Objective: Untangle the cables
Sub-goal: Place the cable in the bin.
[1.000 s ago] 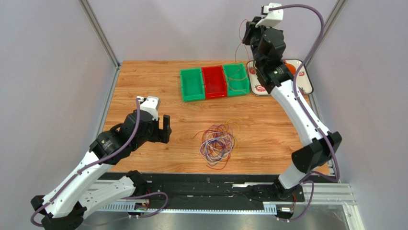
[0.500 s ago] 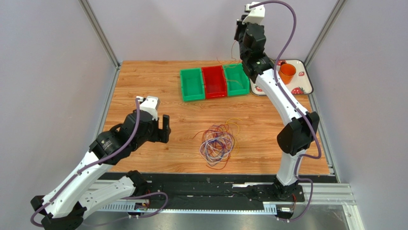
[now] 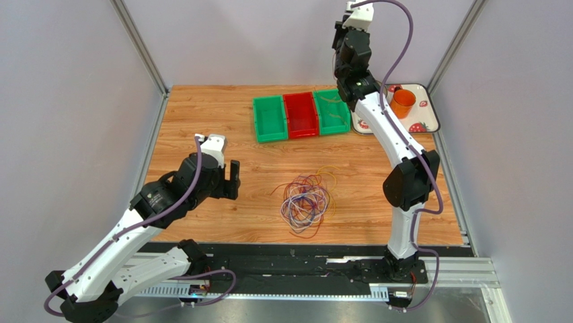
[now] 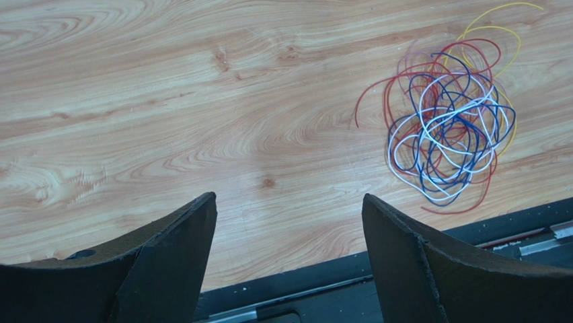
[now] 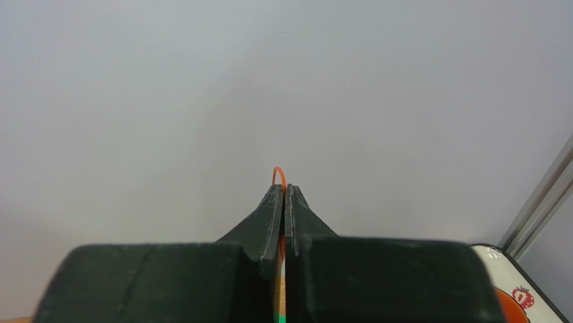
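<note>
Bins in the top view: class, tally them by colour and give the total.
Green bins: 2
Red bin: 1
Total: 3

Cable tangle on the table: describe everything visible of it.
The cable tangle is a loose, flat heap of thin overlapping loops: red, blue, white, purple, yellow. Yellow loops trail toward the bins; a red strand pokes left. It lies front-centre on the wooden table, nothing else touching it.
</note>
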`<action>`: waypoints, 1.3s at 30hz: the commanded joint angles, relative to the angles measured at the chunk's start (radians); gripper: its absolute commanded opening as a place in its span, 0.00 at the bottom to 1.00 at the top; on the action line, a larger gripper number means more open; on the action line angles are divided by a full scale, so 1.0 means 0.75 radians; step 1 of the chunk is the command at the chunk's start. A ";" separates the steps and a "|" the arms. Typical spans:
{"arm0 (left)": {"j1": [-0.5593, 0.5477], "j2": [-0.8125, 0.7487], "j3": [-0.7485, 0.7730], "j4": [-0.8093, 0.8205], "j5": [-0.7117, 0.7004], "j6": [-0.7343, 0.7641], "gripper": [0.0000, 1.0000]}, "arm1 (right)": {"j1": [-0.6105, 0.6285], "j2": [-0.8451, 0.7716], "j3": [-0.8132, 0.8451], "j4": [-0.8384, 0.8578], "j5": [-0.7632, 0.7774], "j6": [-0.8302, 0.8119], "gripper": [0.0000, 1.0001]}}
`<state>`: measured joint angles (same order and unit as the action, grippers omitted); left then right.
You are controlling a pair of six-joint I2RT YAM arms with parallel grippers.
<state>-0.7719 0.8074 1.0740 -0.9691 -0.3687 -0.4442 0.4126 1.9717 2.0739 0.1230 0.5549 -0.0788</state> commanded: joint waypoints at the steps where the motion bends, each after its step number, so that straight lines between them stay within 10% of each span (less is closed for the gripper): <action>1: -0.004 -0.001 0.018 -0.009 -0.024 -0.031 0.87 | -0.016 0.022 0.012 0.094 0.058 -0.026 0.00; 39: -0.004 -0.013 0.008 -0.078 -0.020 -0.091 0.80 | -0.039 0.046 -0.415 -0.088 -0.093 0.336 0.00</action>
<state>-0.7719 0.8131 1.0748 -1.0565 -0.3832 -0.5186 0.3908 2.0033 1.7611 0.0925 0.5060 0.1352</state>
